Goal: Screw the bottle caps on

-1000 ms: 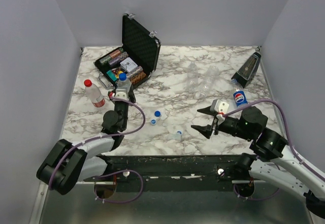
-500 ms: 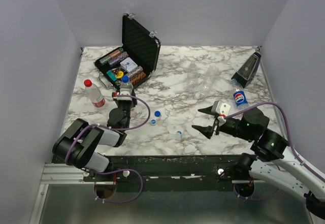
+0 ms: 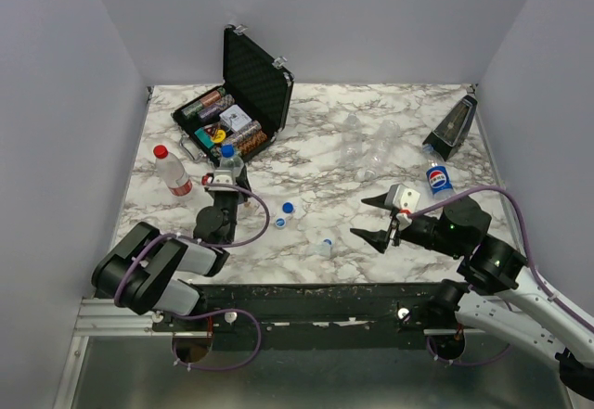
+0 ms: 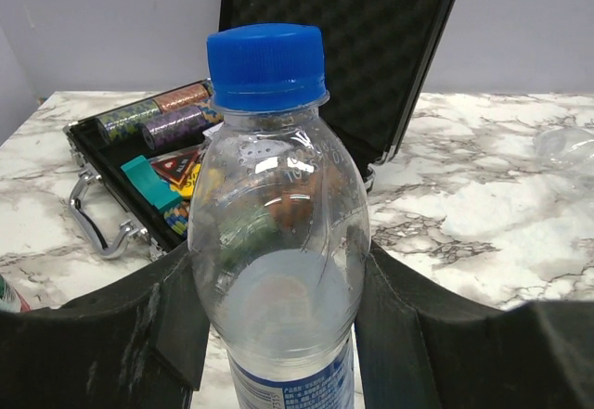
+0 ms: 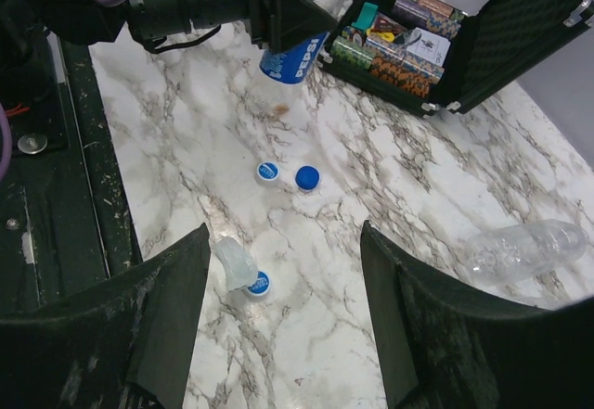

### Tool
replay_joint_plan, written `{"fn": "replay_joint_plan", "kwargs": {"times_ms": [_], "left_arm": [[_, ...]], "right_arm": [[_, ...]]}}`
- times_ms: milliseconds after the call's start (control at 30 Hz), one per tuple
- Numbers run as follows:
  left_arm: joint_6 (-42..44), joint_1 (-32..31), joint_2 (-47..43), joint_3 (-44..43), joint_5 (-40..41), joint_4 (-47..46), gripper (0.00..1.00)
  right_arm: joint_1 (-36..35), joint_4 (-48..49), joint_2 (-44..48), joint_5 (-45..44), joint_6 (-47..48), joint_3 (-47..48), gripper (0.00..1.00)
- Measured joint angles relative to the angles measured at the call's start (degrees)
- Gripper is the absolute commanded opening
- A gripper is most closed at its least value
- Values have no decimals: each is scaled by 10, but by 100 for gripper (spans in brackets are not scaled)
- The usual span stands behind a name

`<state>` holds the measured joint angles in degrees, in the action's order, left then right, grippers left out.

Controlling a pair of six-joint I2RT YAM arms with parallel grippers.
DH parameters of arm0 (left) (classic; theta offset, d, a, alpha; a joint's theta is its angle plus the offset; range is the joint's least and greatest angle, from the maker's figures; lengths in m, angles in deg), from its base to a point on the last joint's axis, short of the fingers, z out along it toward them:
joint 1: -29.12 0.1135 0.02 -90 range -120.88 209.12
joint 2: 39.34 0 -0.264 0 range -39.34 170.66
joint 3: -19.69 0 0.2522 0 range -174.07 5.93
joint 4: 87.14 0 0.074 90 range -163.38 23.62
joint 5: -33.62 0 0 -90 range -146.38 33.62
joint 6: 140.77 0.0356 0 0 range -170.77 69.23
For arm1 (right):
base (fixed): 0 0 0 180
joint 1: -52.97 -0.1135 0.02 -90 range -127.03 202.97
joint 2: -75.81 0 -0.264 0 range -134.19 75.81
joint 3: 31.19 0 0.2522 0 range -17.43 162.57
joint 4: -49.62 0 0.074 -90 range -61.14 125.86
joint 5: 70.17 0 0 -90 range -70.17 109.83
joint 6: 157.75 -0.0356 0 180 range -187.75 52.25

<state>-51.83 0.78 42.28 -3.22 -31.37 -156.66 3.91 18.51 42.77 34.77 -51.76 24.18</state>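
Note:
My left gripper (image 3: pixel 225 175) is shut on an upright clear bottle with a blue label (image 3: pixel 228 161), which has a blue cap (image 3: pixel 225 150) on its neck. In the left wrist view the bottle (image 4: pixel 278 261) fills the gap between the fingers (image 4: pixel 139 335), with its cap (image 4: pixel 266 64) on top. A bottle with a red cap and a red-and-white label (image 3: pixel 173 172) stands to the left. Three loose blue caps (image 3: pixel 288 209) (image 3: pixel 279 223) (image 3: pixel 327 242) lie on the table. My right gripper (image 3: pixel 376 219) is open and empty above them; the right wrist view shows the caps (image 5: pixel 307 178) (image 5: pixel 267 172) (image 5: pixel 258 285).
An open black case of poker chips (image 3: pixel 237 112) stands at the back left. Two empty clear bottles (image 3: pixel 371 145) lie at the back middle. A Pepsi bottle (image 3: pixel 438 179) and a black wedge-shaped object (image 3: pixel 450 129) are at the right. A clear plastic scrap (image 5: pixel 232 261) lies by one cap.
My left arm has swung its elbow to the right, and the held bottle has shifted slightly toward the near edge. The right gripper has stayed open and has barely moved.

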Motion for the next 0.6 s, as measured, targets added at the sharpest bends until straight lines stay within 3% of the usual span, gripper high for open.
{"fn": "replay_joint_plan", "kwargs": {"times_ms": [600], "left_arm": [[10, -44, -15, 19, 14, -1, 73]], "right_arm": [[0, 0, -3, 0, 4, 0, 73]]}}
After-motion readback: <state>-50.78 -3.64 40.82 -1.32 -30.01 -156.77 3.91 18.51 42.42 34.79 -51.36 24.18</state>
